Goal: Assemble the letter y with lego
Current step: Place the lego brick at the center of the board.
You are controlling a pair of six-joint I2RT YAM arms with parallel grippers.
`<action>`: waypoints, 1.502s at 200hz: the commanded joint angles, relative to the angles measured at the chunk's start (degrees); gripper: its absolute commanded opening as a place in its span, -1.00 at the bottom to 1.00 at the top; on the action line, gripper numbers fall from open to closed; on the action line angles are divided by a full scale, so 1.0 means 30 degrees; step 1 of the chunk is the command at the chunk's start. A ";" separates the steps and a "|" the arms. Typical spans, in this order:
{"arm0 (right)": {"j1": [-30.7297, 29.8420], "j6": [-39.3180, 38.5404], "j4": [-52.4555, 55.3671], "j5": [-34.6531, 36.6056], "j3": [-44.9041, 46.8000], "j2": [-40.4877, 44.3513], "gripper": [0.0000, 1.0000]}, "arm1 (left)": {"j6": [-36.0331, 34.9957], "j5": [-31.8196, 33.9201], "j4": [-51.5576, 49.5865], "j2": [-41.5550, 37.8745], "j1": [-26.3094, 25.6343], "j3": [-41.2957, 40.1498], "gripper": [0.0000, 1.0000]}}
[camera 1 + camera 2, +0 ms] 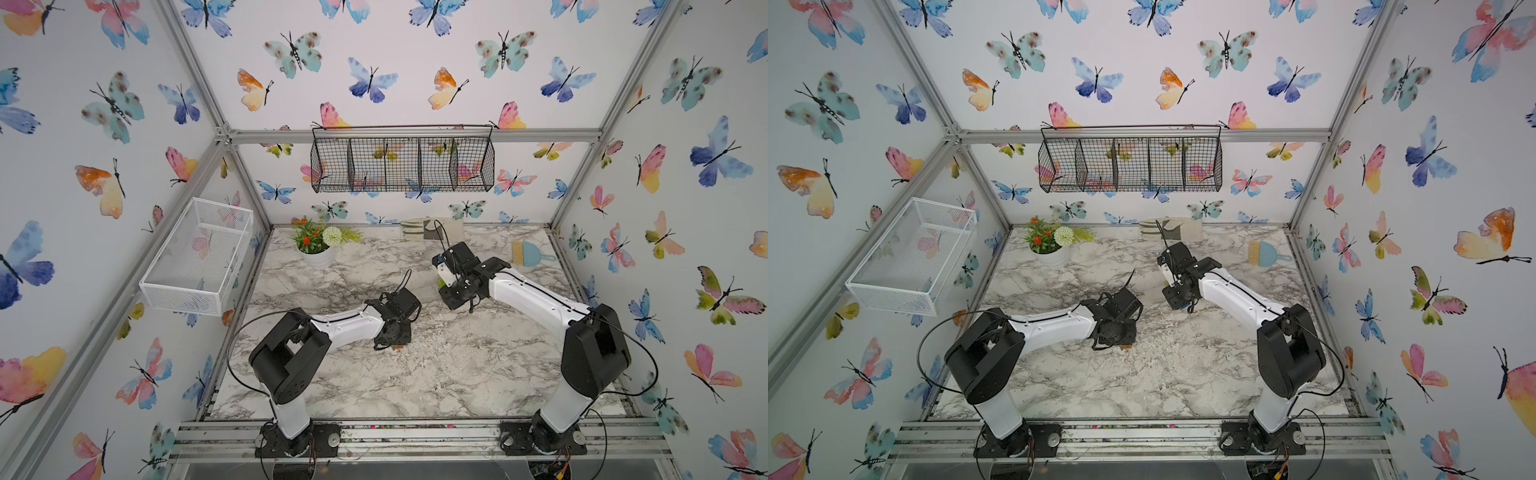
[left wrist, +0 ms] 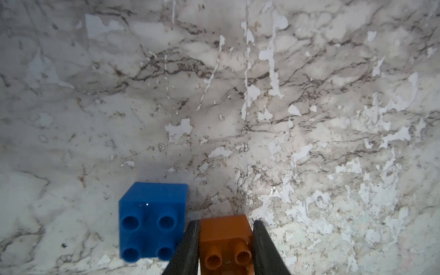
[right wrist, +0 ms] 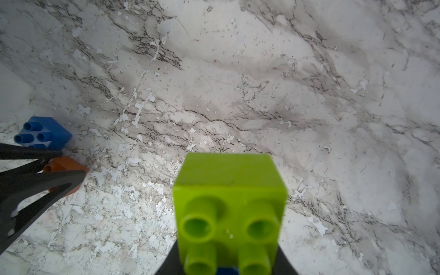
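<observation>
Quick status from me: my left jaws are pinching the orange brick (image 2: 226, 238) by its two sides, and as far as I can tell it's resting on the marble surface (image 2: 262, 95). In both top views that spot sits just below the centre of the frame, mostly hidden under my left arm (image 1: 345, 322). A dark blue brick (image 2: 152, 221) stands just beside the orange one, with only one of my fingers (image 2: 188, 247) between them. My right jaws are clamped on the lime green brick (image 3: 228, 202), right of centre in the top views. There's a sliver of dark blue right under the green, too little to say what.
</observation>
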State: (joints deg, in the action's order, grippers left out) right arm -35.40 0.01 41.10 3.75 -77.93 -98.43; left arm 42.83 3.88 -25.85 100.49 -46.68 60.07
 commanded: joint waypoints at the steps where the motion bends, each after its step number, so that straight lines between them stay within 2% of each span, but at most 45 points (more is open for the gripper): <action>1: -0.0023 0.0159 0.0024 -0.0556 0.0197 0.0586 -0.84 | -0.0184 0.0726 -0.0295 0.0145 0.0342 -0.0581 -0.36; 53: -0.0261 -0.1422 0.0032 -0.2529 0.0546 0.0723 -0.79 | -0.0476 0.0992 -0.0635 -0.0435 0.0836 -0.0868 -0.35; 85: -0.1009 -0.2259 0.0915 -0.2534 0.0796 0.0346 -0.75 | -0.0856 0.1260 -0.1053 -0.0412 0.1106 -0.0936 -0.35; 117: -0.2984 -0.3501 0.1330 -0.1417 0.1219 -0.0326 -0.73 | -0.1133 0.1008 -0.1075 -0.0856 0.1326 -0.1332 -0.35; 145: -0.3162 -0.3599 0.1454 -0.0928 0.1829 -0.0679 -0.74 | -0.1100 0.0527 -0.1068 -0.1319 0.1306 -0.1476 -0.36; 181: -0.3172 -0.3800 0.1135 -0.1718 0.2763 -0.0587 -0.73 | -0.0904 0.0422 -0.0873 -0.1668 0.1126 -0.1976 -0.36; 225: -0.3230 -0.3361 0.1476 -0.1458 0.2833 -0.1893 -0.72 | -0.0829 -0.0027 -0.0446 -0.1783 0.1125 -0.2221 -0.35; 256: -0.3215 -0.2933 0.1506 -0.0413 0.2854 -0.2396 -0.70 | -0.0800 -0.0132 -0.0213 -0.1883 0.1028 -0.2246 -0.35; 278: -0.3230 -0.2876 0.1300 -0.0739 0.2920 -0.2369 -0.69 | -0.0769 -0.0205 -0.0167 -0.1892 0.0890 -0.2181 -0.34; 300: -0.3227 -0.2787 0.1277 -0.0795 0.2898 -0.2543 -0.58 | -0.0599 -0.0234 -0.0132 -0.1797 0.0513 -0.2024 -0.31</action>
State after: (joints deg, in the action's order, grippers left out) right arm -44.97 -9.39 44.29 0.54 -70.00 -104.81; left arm 40.36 4.62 -25.58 95.55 -43.75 54.19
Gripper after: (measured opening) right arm 0.350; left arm 0.338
